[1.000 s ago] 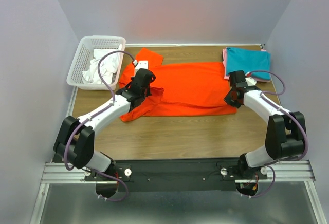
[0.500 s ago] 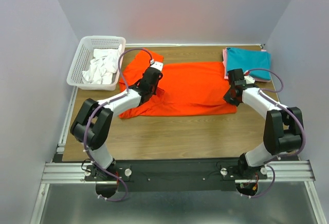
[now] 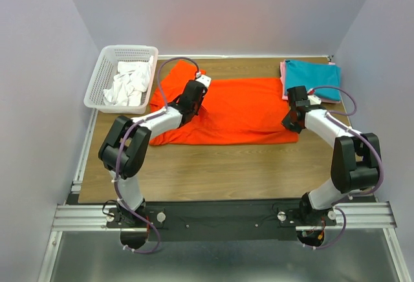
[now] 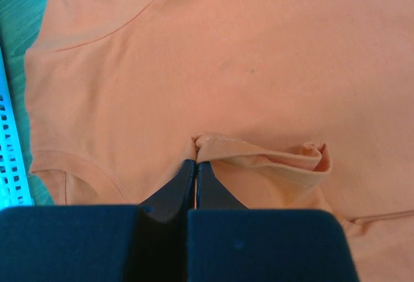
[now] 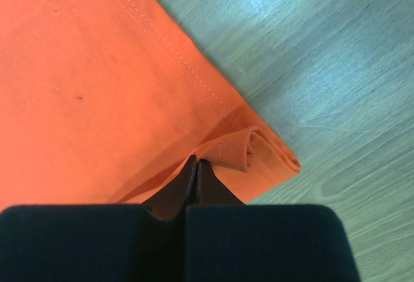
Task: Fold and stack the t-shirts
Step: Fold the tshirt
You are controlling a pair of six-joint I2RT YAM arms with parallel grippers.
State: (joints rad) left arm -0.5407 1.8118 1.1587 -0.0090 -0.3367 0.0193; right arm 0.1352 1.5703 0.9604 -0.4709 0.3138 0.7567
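the teal cloth t-shirt [image 3: 312, 78] already sits folded on the pink cloth one [image 3: 283, 81] at far right, the bright orange-red cloth t-shirt [image 3: 246, 110] lies mid-table with the left gripper [image 4: 196, 164] and right gripper [image 5: 196, 161] each clamped on a pinch of it, its fold apparently unfinished, and white cloth t-shirts [image 3: 127, 85] wait in the white plastic mesh basket [image 3: 105, 59].

Both arms stretched forward, wrists low.
Left gripper [image 4: 196, 163] and right gripper [image 5: 196, 161] closed, each pinching the orange t-shirt [image 3: 246, 110].

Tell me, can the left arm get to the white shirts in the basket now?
Probably yes: the basket stands close beside it with nothing between. But its end effector is shut on the orange t-shirt and must let go first.
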